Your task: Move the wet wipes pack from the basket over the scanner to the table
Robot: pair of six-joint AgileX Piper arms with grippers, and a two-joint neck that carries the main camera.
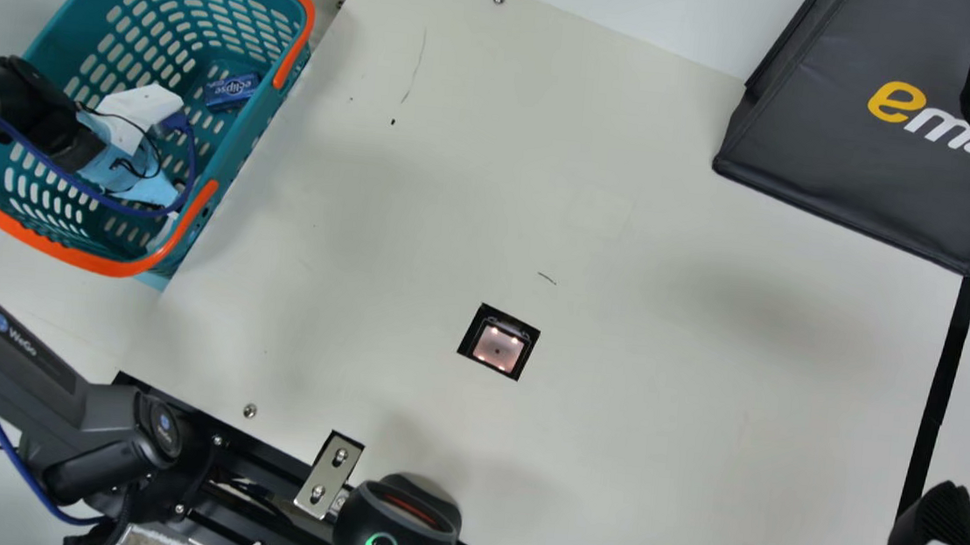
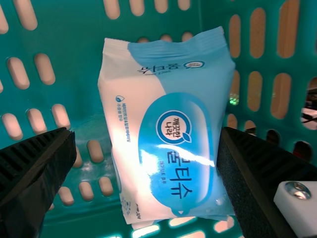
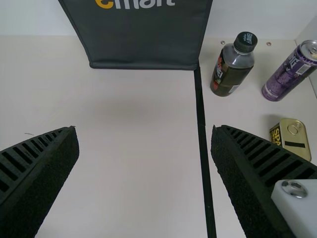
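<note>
To the left of the scanner window (image 1: 498, 346) and well apart from it, a teal shopping basket (image 1: 240, 159) with orange handles holds the blue-and-white wet wipes pack (image 2: 173, 134), in a sealed plastic pouch. The left gripper (image 1: 128, 155) is down in the basket, released: its two black ribbed fingers are parted, one on each side of the pack. Whether one of them touches the pack's edge, I cannot tell. A small dark blue packet (image 1: 230, 90) also lies in the basket, on the side toward the scanner window.

On the near side of the scanner window, a little to its left, is a rounded black device (image 1: 397, 528) with a glowing green ring. The scanner window itself is a small lit square set in the cream table (image 1: 629, 232).

To the right of the scanner window and farther back is a dark grey shopping bag (image 1: 854, 164). Nearer than the scanner window and well to its right is the right gripper (image 1: 943, 506), released, its fingers spread. Also well to the scanner window's right are a dark-capped drink bottle (image 3: 233, 69), a purple drink can (image 3: 290, 72) and a golden Spam tin (image 3: 292, 139).
</note>
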